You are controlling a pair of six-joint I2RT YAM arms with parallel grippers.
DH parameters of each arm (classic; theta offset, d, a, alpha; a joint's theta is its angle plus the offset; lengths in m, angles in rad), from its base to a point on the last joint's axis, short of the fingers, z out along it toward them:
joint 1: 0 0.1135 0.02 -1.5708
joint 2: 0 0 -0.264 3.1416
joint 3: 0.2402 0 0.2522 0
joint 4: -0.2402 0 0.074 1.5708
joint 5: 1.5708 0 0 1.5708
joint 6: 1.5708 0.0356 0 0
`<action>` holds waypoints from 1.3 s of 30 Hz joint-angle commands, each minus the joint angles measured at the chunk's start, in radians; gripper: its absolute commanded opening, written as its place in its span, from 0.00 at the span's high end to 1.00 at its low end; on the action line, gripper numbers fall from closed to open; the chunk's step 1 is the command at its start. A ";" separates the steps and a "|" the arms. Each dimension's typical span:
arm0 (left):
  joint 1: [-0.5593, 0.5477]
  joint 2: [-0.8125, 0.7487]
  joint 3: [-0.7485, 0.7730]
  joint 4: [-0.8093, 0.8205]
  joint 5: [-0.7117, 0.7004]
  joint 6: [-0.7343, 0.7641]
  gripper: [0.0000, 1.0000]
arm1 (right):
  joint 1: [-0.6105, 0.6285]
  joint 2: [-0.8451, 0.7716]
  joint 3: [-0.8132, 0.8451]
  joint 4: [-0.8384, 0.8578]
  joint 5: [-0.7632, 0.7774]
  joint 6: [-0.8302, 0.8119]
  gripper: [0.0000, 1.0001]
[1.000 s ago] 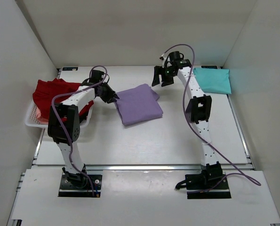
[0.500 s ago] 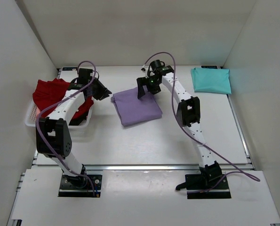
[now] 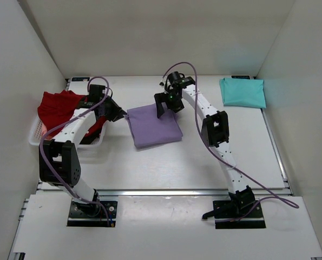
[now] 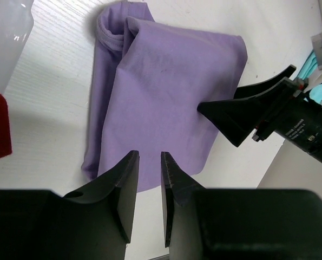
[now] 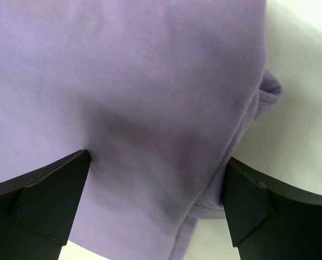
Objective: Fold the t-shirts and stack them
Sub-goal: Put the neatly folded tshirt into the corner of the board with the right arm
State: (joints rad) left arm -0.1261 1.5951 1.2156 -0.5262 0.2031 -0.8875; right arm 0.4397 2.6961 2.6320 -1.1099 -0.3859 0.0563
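The lavender t-shirt point(image 3: 152, 125) lies folded on the table's middle and shows in the left wrist view point(image 4: 161, 92) and the right wrist view point(image 5: 139, 81). My right gripper point(image 3: 163, 106) is wide open over the shirt's far edge point(image 5: 156, 162), its fingertips point(image 5: 69, 179) resting on the cloth. My left gripper point(image 3: 117, 112) hovers just left of the shirt point(image 4: 149, 162), empty, with only a narrow gap between the jaws. The teal t-shirt point(image 3: 243, 92) lies folded at the back right. A red t-shirt point(image 3: 60, 105) is heaped in the basket.
The white slotted basket point(image 3: 37, 138) stands at the table's left edge, next to my left arm. White walls close in the table at the back and on both sides. The right arm's purple cable point(image 3: 185, 67) arches above the lavender shirt.
My right gripper moved left from near the lavender shirt's back right corner onto its far edge. The shirt slid left and nearer. My left gripper drew back left off the shirt's edge.
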 commanded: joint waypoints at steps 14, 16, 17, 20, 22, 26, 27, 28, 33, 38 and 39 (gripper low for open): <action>0.017 -0.087 -0.034 0.003 0.001 0.002 0.66 | 0.085 0.123 -0.044 -0.235 0.260 0.154 0.52; 0.016 -0.087 -0.028 0.006 -0.007 0.002 0.67 | 0.083 0.126 -0.055 -0.237 0.254 0.169 0.62; 0.017 -0.087 -0.027 0.003 0.001 0.004 0.67 | 0.088 0.126 -0.056 -0.229 0.257 0.166 0.86; 0.017 -0.078 -0.025 0.003 0.005 -0.004 0.67 | 0.079 0.108 -0.102 -0.229 0.297 0.166 1.00; 0.022 -0.078 -0.016 0.011 0.009 -0.001 0.67 | 0.082 0.078 -0.112 -0.237 0.384 0.178 1.00; 0.002 -0.064 0.002 0.003 -0.001 0.012 0.67 | 0.082 0.024 0.037 -0.232 0.651 0.139 1.00; 0.003 -0.060 0.005 0.008 0.001 0.007 0.67 | 0.059 -0.007 0.049 -0.228 0.660 0.132 1.00; 0.005 -0.054 0.002 0.011 0.005 0.012 0.67 | 0.042 -0.018 0.068 -0.226 0.674 0.137 1.00; -0.018 -0.027 0.027 0.015 0.016 0.001 0.67 | -0.082 -0.119 0.131 -0.223 0.731 0.113 1.00; -0.032 0.018 0.067 0.011 0.024 -0.001 0.68 | -0.188 -0.211 0.117 -0.191 0.627 0.050 1.00; -0.038 0.025 0.073 0.009 0.025 0.001 0.68 | -0.199 -0.226 0.085 -0.188 0.615 0.042 1.00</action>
State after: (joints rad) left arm -0.1509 1.6096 1.2331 -0.5243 0.2138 -0.8913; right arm 0.2726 2.6305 2.7174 -1.3094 0.2268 0.1471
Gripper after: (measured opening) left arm 0.320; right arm 0.250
